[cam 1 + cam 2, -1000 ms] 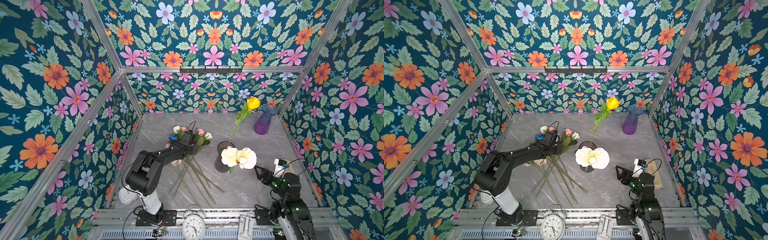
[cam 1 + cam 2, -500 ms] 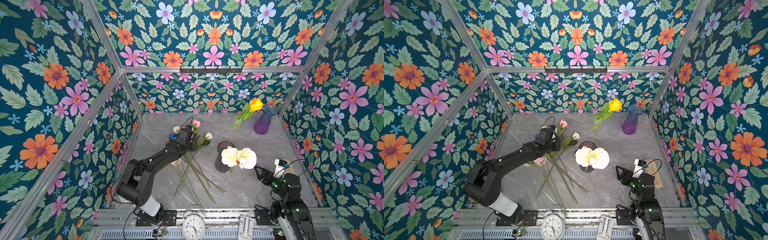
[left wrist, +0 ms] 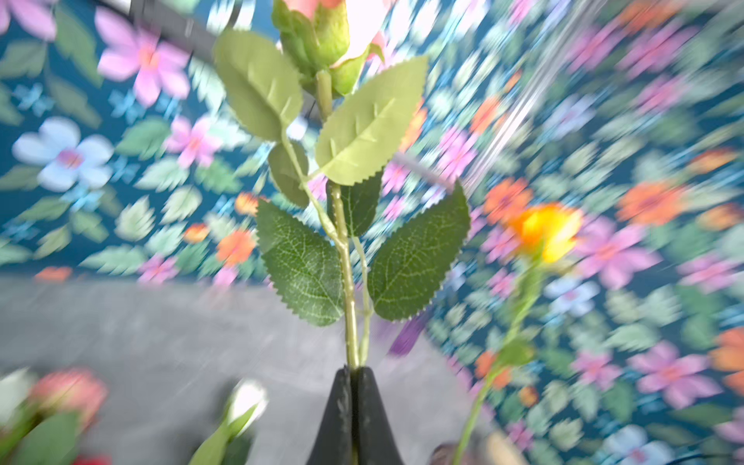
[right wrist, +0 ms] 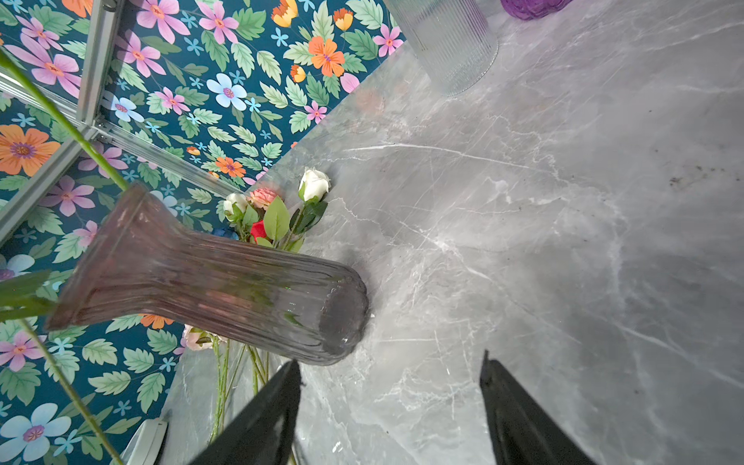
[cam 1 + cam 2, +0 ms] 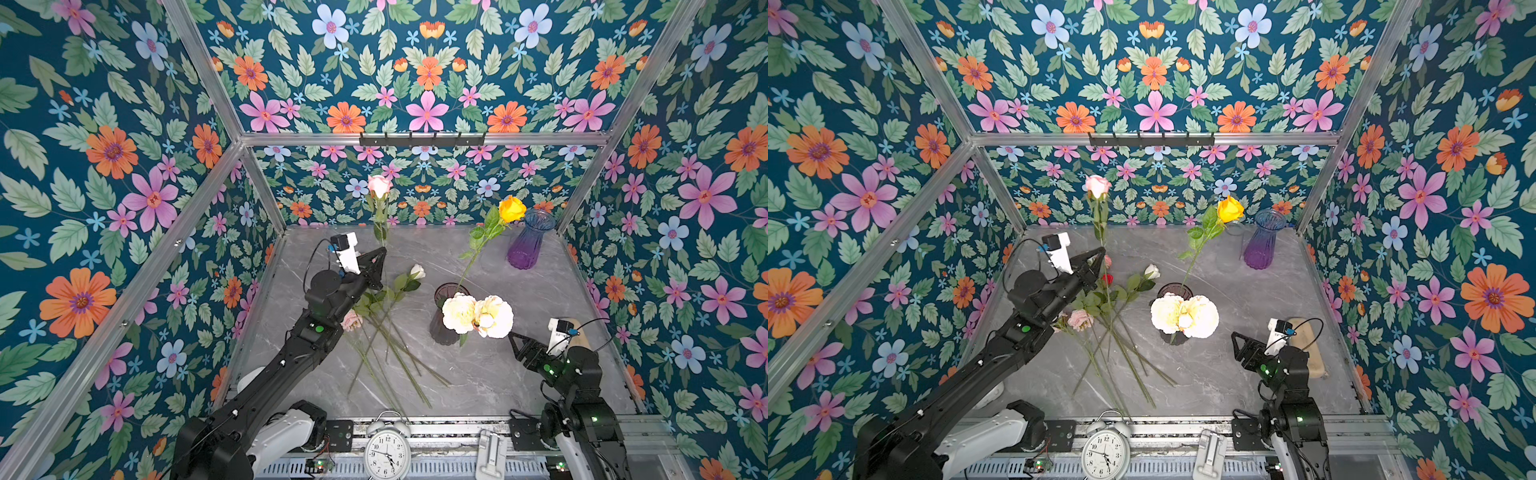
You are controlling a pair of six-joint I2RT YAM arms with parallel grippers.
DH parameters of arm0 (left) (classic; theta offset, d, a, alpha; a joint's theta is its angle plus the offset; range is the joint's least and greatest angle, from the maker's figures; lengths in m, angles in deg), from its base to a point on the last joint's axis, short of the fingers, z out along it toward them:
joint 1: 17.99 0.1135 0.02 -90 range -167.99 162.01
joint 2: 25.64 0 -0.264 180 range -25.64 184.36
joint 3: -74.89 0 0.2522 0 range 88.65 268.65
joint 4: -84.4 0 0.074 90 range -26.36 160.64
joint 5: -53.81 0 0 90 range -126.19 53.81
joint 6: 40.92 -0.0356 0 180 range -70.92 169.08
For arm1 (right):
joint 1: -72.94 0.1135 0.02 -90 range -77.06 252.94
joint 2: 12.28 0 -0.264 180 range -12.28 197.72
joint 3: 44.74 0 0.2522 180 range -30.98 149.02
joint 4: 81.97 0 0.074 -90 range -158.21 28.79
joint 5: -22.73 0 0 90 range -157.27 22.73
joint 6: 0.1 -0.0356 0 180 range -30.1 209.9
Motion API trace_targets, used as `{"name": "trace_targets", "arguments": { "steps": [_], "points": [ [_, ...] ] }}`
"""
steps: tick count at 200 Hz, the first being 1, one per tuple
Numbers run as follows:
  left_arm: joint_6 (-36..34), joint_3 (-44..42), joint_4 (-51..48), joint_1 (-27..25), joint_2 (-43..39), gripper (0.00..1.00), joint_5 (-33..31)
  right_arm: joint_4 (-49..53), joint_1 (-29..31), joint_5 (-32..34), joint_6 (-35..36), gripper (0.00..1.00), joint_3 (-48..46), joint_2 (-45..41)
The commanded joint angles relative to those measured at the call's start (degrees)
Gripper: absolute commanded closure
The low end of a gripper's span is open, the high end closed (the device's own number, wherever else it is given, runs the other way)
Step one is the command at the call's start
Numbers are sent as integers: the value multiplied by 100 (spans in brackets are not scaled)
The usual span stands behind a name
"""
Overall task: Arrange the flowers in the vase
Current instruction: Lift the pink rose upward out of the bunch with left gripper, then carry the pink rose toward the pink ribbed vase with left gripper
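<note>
Loud floral wallpaper point(image 5: 124, 174) on every wall, grey marble tabletop point(image 5: 490, 374) underneath. The left arm is stretched out long from its base at the front edge. It reaches diagonally toward the back with the wrist lifted well above the table.

The left gripper point(image 5: 380, 252) is pinched tight on the green stem of a pink rose point(image 5: 379, 185). The rose stands upright, its head showing in front of the back wall. In the wrist view the fingertips point(image 3: 340, 402) are closed right on the stem, just below the leaves.

The loose flowers point(image 5: 372, 306) lie in a crossed heap on the table just under that arm. The dark glass vase point(image 5: 439, 328) sits mid-table with two cream peonies point(image 5: 478, 318) and a yellow rose point(image 5: 512, 208) in it.

The right arm is folded low at the front right corner. The right gripper point(image 5: 515, 341) is aimed at the vase, jaws wide apart with nothing in them. A purple vase point(image 5: 525, 245) stands at the back right.
</note>
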Motion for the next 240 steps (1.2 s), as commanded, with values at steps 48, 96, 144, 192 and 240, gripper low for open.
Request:
{"name": "trace_targets", "arguments": {
  "steps": [48, 96, 144, 192, 240],
  "points": [
    [594, 566, 5993, -177, 1351, 100, 174, -167, 0, -3, -15, 28, -13, 48],
    [-92, 1843, 5983, -718, 2090, 100, 789, -140, -1, 19, -15, 28, -13, 18],
    [45, 1935, 6005, -785, 2682, 100, 697, -103, 2, -12, -6, 28, -17, -57],
    [337, 1822, 6019, -957, 3168, 100, 416, -51, -1, -11, -4, 27, -15, -172],
    [383, 1963, 6019, -1184, 3588, 100, 385, -2, 1, -12, -6, 27, -13, -242]
  ]
}}
